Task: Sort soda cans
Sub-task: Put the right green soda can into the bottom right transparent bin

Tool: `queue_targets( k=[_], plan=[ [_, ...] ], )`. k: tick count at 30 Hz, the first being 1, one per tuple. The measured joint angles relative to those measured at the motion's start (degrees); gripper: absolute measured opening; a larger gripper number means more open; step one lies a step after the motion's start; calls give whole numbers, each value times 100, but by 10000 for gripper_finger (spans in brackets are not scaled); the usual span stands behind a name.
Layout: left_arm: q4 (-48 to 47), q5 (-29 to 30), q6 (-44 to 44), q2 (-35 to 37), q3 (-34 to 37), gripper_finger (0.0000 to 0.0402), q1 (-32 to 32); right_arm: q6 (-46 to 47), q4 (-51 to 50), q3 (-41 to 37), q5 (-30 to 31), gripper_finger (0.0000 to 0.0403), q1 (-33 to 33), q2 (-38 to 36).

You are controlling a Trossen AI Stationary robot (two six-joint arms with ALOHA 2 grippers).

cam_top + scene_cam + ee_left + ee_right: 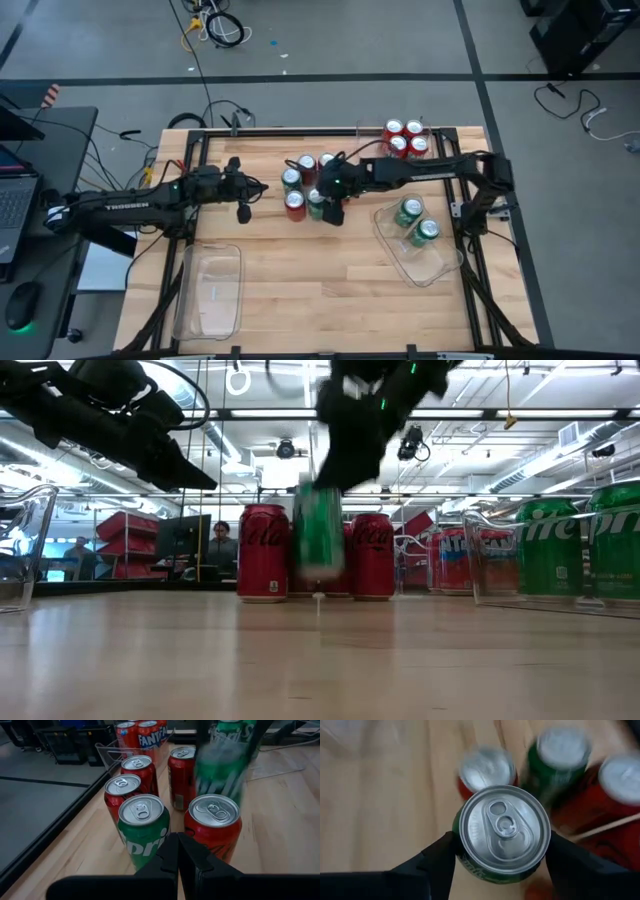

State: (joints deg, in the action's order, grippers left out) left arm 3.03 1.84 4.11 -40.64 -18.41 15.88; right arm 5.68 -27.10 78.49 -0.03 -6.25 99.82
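Observation:
My right gripper (326,208) is over the table's middle, shut on a green soda can (504,827) with a silver top. In the low view this can (320,530) hangs just above the wood, upright. Beside it stands a cluster of red cans (306,164) and a green can (290,180). Several red cans (404,138) sit in a clear bin at the far right. Two green cans (416,220) stand in another clear bin on the right. My left gripper (177,852) is shut, level, just left of the cluster, touching nothing. My right gripper pinches the green can by its upper side wall (466,860), just under the silver rim, one finger (437,862) on each side. The fingers come from above, pointing down. The can stays upright and lifted clear of the table.
An empty clear bin (210,290) lies at the near left. The bin of green cans (440,268) is tilted toward the near right corner. Bare wood stretches along the near side between the two bins. Cables and a laptop lie left of the table.

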Motion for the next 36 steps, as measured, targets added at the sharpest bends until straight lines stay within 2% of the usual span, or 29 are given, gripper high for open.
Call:
queue_targets(
  k=[7,12,17,22,29,32,36],
  plan=[
    [0,7,5,0,0,8,0,992,-1206,401,752,251,1018,-650],
    [3,18,9,0,0,8,0,2453,-2434,499,1628,250,1896,-1074],
    [34,21,-185,2,0,8,0,4134,-3755,488,2175,249,2627,-1281],
    [23,25,-312,0,-61,8,0,5592,-4844,488,2241,249,3232,-1400],
    [17,25,-325,2,-212,8,0,7155,-6082,467,2207,249,3857,-1457],
    [-9,25,-327,0,-212,8,0,7491,-6254,362,2130,249,3995,-1459],
    [-26,25,-427,-28,-212,8,0,7546,-5866,111,2139,249,4040,-1457]
  ],
)
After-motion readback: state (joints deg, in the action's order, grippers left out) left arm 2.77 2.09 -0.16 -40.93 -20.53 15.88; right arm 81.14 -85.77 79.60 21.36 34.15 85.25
